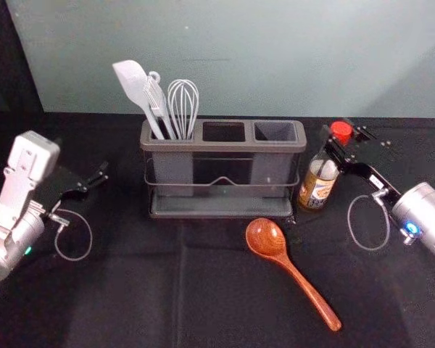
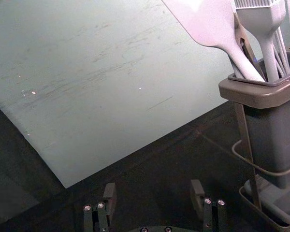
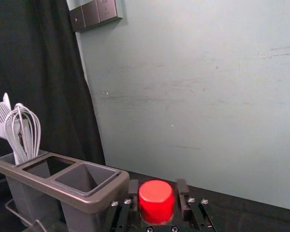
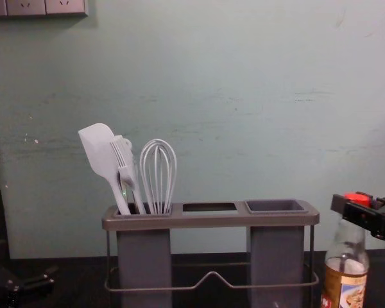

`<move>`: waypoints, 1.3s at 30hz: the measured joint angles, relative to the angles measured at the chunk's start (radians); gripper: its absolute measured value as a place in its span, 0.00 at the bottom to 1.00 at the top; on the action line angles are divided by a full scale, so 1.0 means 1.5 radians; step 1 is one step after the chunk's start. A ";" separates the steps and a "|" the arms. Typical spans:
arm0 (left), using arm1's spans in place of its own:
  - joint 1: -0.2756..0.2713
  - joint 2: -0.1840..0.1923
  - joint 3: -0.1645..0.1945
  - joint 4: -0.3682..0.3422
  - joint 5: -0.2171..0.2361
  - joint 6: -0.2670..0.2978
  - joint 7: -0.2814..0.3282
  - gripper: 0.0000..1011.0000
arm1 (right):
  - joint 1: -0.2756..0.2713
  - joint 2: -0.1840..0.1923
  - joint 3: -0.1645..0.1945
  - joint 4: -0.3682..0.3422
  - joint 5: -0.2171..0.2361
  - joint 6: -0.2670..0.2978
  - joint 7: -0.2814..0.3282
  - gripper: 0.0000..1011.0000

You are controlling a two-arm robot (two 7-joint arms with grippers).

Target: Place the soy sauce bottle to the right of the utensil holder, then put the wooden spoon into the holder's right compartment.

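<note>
The wooden spoon (image 1: 265, 238) is lying nearest on the surface (image 1: 152, 290), its handle pointing near and right; farther back at the left, the left end effector (image 1: 96, 175) is hovering with its fingers spread wide. The right end effector (image 1: 338, 133) is opening around the soy sauce bottle's neck, just right of the utensil holder (image 1: 223, 146); the whisk (image 1: 183, 105) and spatula (image 1: 134, 83) are standing in its left compartment.

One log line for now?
right end effector opening around soy sauce bottle | right of utensil holder | wooden spoon on table | left end effector open
</note>
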 joint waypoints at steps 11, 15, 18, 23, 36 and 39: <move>0.000 0.000 0.000 0.000 0.000 0.000 0.000 0.99 | -0.003 0.001 0.010 -0.017 0.012 0.010 0.000 0.81; 0.000 0.000 0.000 0.000 0.000 0.000 0.000 0.99 | -0.012 0.010 0.019 -0.041 0.017 0.012 -0.001 0.91; 0.000 0.000 0.000 0.000 0.000 0.000 0.000 0.99 | -0.021 0.020 0.026 -0.062 0.019 0.015 -0.003 0.98; 0.000 0.000 0.000 0.000 0.000 0.000 0.000 0.99 | -0.049 0.040 0.036 -0.108 0.017 0.020 -0.008 0.99; 0.000 0.000 0.000 0.000 0.000 0.000 0.000 0.99 | -0.186 0.103 0.061 -0.269 -0.001 0.013 -0.008 0.99; 0.000 0.000 0.000 0.000 0.000 0.000 0.000 0.99 | -0.210 0.115 0.059 -0.294 -0.003 0.015 -0.001 0.99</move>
